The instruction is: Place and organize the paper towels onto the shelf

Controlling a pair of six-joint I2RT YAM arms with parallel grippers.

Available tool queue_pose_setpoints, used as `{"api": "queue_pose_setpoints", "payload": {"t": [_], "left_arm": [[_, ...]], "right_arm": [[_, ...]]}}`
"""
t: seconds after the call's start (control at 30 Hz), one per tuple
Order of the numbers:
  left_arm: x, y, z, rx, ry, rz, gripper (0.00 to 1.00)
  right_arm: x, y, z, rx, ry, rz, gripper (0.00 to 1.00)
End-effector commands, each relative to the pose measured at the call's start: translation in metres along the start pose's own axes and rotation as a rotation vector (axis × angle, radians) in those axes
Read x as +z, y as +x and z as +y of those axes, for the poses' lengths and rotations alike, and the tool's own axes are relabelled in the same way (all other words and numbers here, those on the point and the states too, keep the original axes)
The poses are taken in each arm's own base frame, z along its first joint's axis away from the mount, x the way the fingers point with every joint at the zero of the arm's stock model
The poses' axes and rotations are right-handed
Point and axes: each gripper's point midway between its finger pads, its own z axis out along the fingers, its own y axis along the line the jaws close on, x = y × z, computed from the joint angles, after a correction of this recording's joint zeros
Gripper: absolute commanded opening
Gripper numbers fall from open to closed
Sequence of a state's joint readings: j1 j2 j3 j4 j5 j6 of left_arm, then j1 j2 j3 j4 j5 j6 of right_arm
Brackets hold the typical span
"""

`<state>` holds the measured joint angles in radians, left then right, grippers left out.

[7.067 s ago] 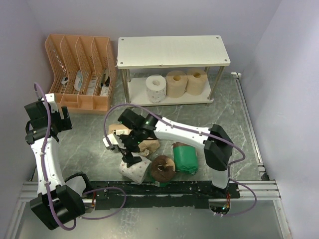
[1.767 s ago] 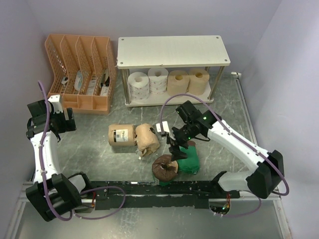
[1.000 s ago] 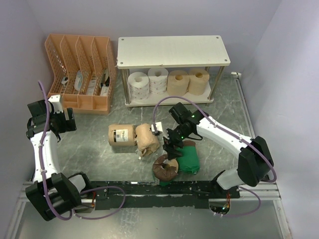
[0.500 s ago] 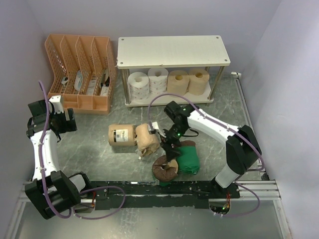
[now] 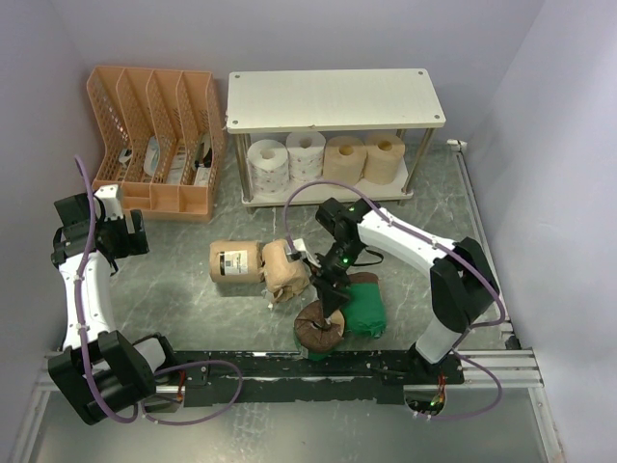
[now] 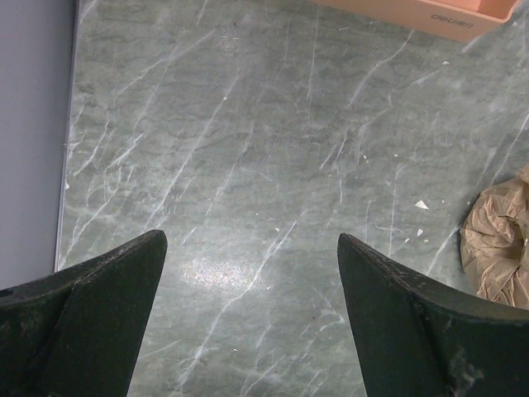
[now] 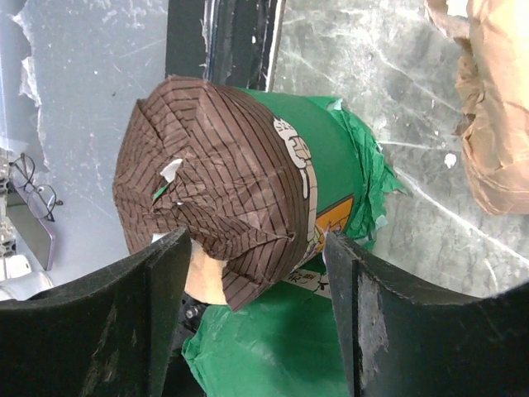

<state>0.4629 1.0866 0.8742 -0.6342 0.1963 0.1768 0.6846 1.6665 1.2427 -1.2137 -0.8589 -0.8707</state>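
Observation:
The shelf [image 5: 328, 96] stands at the back. Its lower tier holds a white dotted roll [image 5: 268, 164], a white roll [image 5: 306, 154] and two bare tan rolls [image 5: 344, 159] [image 5: 385, 157]. Two tan-paper-wrapped rolls [image 5: 236, 260] [image 5: 285, 270] lie on the table. My right gripper [image 5: 330, 294] is open, its fingers either side of a green-wrapped roll with a brown end [image 7: 231, 190], which also shows in the top view [image 5: 320, 326]. The second green roll [image 7: 314, 347] lies beside it. My left gripper [image 6: 248, 248] is open and empty over bare table at the left.
An orange slotted file organizer [image 5: 159, 140] stands left of the shelf. A black rail [image 5: 318, 371] runs along the near edge, close to the green rolls. A tan-wrapped roll [image 6: 500, 240] shows at the right edge of the left wrist view.
The white dotted roll has gone from the table to the shelf's lower tier. My right gripper has since come down and left over the brown-ended green roll. The left arm has barely moved.

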Motion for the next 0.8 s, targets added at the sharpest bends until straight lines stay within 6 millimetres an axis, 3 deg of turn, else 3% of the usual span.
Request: {"api": "queue_pose_setpoints", "payload": {"t": [0.0, 0.1, 0.27, 0.33, 0.47, 0.63, 0.77], "left_arm": [[-0.006, -0.011, -0.002, 0.013, 0.022, -0.032, 0.96], [-0.005, -0.010, -0.002, 0.011, 0.022, -0.027, 0.96], [-0.005, -0.010, -0.001, 0.011, 0.020, -0.029, 0.96], [-0.005, -0.010, -0.002, 0.011, 0.020, -0.029, 0.96], [-0.005, -0.010, -0.001, 0.010, 0.019, -0.028, 0.96], [-0.005, -0.010, -0.002, 0.010, 0.020, -0.025, 0.96], [-0.005, -0.010, -0.001, 0.010, 0.019, -0.026, 0.96]], "right_arm": [[0.003, 0.005, -0.006, 0.009, 0.046, 0.005, 0.67], [0.006, 0.005, -0.009, 0.010, 0.066, 0.000, 0.69], [0.008, 0.005, -0.014, 0.007, 0.102, -0.002, 0.61], [0.010, 0.005, -0.015, 0.013, 0.101, -0.004, 0.47], [0.012, 0.005, -0.013, 0.023, 0.090, -0.011, 0.01], [0.003, -0.003, -0.009, 0.021, 0.128, -0.052, 0.00], [-0.017, -0.023, 0.014, -0.019, 0.111, -0.124, 0.00]]}}
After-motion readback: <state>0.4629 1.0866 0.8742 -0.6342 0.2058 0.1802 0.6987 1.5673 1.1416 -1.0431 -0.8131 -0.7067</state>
